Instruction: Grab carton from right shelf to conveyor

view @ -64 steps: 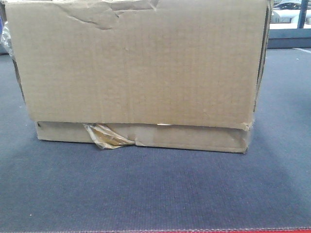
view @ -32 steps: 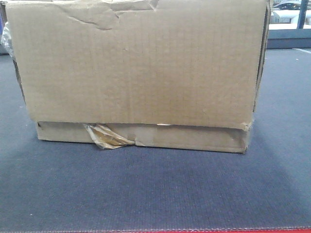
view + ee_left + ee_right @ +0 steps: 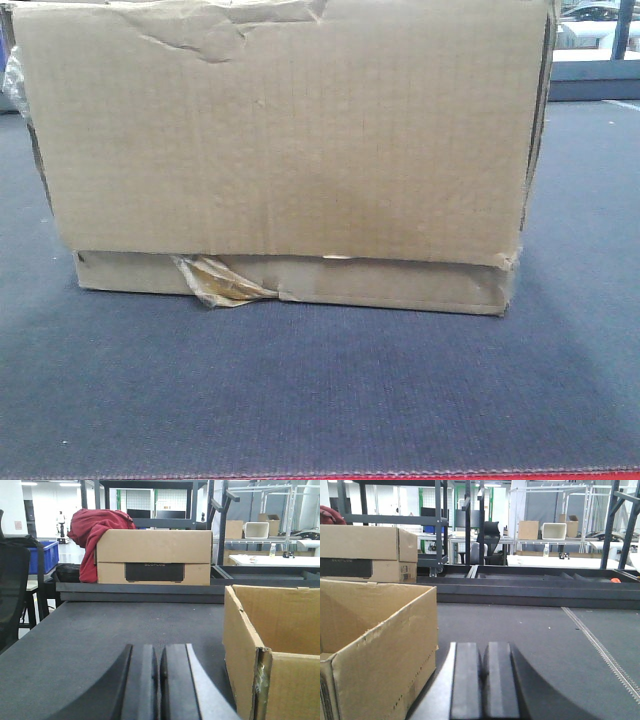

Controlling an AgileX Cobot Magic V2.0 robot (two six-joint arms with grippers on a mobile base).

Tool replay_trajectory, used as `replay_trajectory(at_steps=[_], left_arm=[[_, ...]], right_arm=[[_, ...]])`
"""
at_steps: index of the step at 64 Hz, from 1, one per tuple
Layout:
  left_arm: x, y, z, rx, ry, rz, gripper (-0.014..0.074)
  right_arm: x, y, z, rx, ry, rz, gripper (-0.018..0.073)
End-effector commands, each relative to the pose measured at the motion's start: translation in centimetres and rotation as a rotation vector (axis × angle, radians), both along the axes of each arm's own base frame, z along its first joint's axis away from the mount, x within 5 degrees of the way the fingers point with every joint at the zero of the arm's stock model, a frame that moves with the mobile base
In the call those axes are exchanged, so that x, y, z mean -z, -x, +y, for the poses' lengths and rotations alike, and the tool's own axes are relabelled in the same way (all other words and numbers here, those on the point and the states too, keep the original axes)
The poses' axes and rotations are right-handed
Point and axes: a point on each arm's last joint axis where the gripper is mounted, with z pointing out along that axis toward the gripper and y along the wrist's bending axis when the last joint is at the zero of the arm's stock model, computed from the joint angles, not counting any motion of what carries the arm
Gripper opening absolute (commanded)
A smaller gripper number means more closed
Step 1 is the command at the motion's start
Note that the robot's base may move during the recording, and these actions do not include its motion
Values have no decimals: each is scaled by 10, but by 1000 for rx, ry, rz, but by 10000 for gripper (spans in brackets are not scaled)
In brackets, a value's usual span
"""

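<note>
The carton, plain brown cardboard with a narrower base strip and crumpled tape, stands on the dark ribbed conveyor; the conveyor's red frame shows at the bottom edge. In the left wrist view the open-topped carton is just right of my left gripper, which is shut on nothing, low over the belt. In the right wrist view the carton is just left of my right gripper, also shut and empty. Both grippers flank the carton without touching it. The right shelf is out of view.
A second cardboard box with a black label and a red cloth sit beyond the belt's far end on a dark frame. A black chair stands at the left. A stitched seam crosses the belt.
</note>
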Motion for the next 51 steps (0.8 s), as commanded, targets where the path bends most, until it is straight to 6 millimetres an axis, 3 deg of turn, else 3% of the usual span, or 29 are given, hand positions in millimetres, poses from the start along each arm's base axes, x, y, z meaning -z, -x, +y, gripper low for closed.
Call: replay_trajectory(at_steps=[1, 37, 41, 51], left_arm=[[0, 1, 0, 0, 4, -8, 20], [5, -1, 0, 5, 3, -28, 20], [17, -3, -1, 8, 10, -16, 20], [74, -13, -1, 22, 43, 52, 20]], right_arm=[[-2, 1, 0, 4, 15, -30, -78], [-2, 1, 0, 4, 15, -30, -78], [-2, 1, 0, 4, 15, -30, -78], [-2, 1, 0, 4, 15, -30, -78]])
